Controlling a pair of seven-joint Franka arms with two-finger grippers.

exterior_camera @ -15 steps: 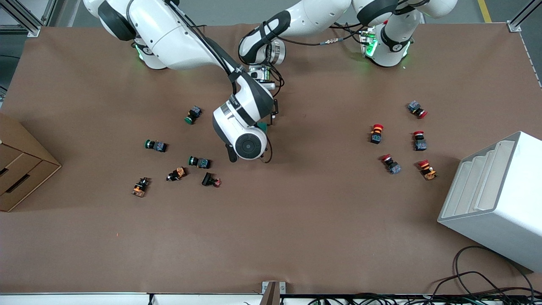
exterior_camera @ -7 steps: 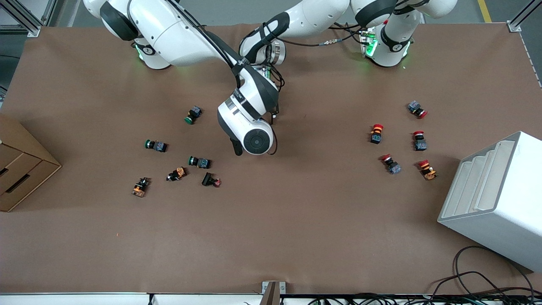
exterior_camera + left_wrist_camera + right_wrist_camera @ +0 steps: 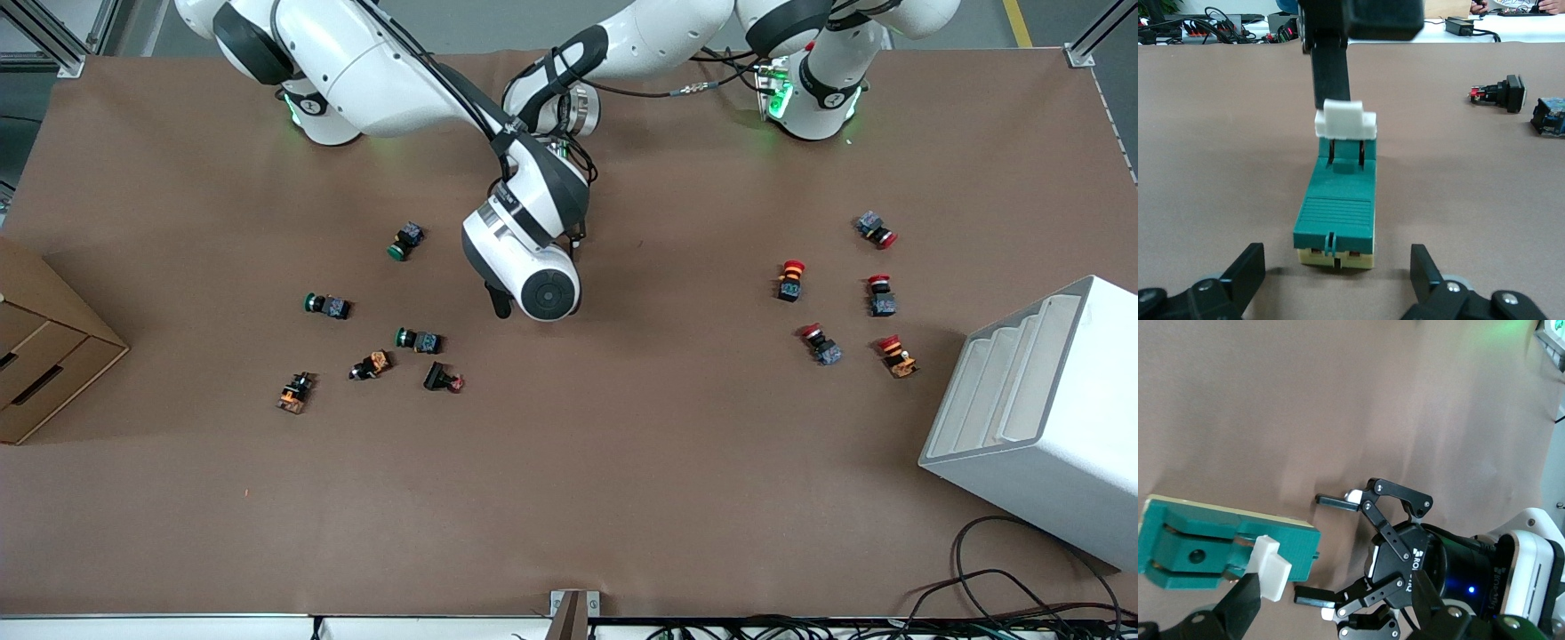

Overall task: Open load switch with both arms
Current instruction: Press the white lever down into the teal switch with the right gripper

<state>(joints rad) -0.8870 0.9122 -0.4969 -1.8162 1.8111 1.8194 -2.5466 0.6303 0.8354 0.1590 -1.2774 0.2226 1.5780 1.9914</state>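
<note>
— Left end effector point(image 3: 1336, 257) is hovering low over the desk point(image 3: 622, 462), and we are seeing its fingers point(image 3: 1248, 267) spread wide apart, gripping nothing.

— Where are we finding the load switch point(image 3: 1337, 207)?

— It is lying flat on the desk just ahead of those spread fingertips, lined up with the gap between them and not touching either one. Its plain green end is facing the left end effector, and its white lever point(image 3: 1345, 120) is standing up at the other end.

— And the right end effector point(image 3: 1331, 93)?

— It is moving up at the lever end of the switch, with its black tip sitting right against the white lever. Its fingers are wide apart. In the front view its white wrist is covering the switch completely.

— Are we seeing anything else around the two end effectors?

— Green-capped push buttons point(image 3: 402, 242) and a few orange and black ones are lying scattered toward the right arm's end of the desk from them. Red-capped buttons point(image 3: 789, 279) are lying well apart from them toward the left arm's end, near a white rack point(image 3: 1040, 418). A cardboard box point(image 3: 44, 347) is sitting at the edge of the right arm's end.
</note>
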